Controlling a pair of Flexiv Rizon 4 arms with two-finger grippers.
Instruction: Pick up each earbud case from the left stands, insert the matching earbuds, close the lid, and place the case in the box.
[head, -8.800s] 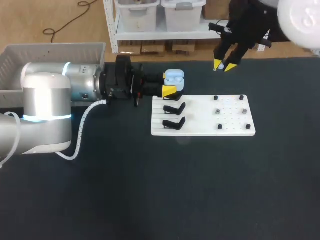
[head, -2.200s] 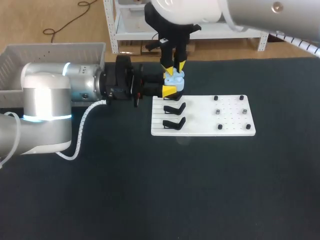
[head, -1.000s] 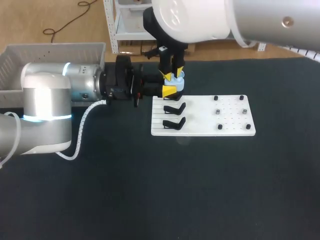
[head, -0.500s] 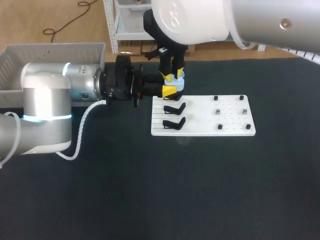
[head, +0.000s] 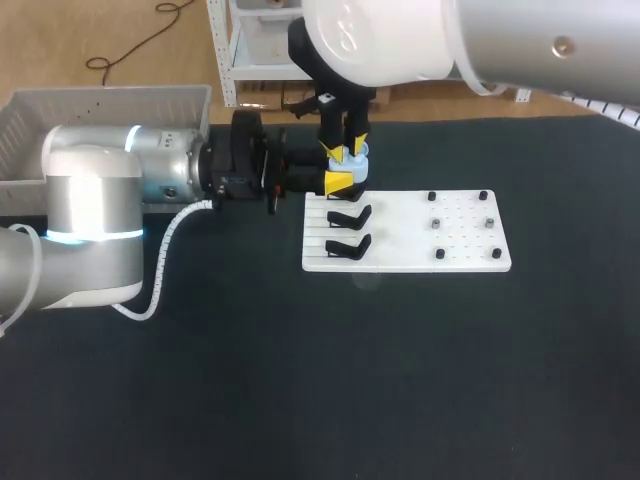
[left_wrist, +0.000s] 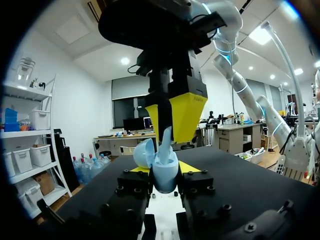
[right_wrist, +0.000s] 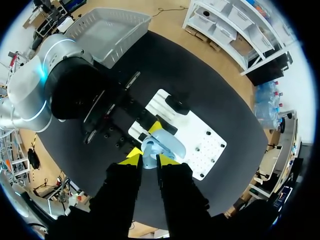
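Dark desk (head: 300, 380) | left pincer (head: 342, 172) grips open blue earbud case (left_wrist: 164, 172) | right pincer (right_wrist: 146, 159) pinches earbud (left_wrist: 166, 137) above it

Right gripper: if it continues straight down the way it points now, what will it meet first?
Most likely the open earbud case held by the left gripper, directly ahead of the right gripper; the earbud it carries would touch first.

Bright, even light falls from overhead onto the dark matte table (head: 300, 400), and shadows on it are soft and faint. Glare washes the right arm (head: 480, 40) nearly white in the head view, while in the left wrist view its underside shows dark and backlit.
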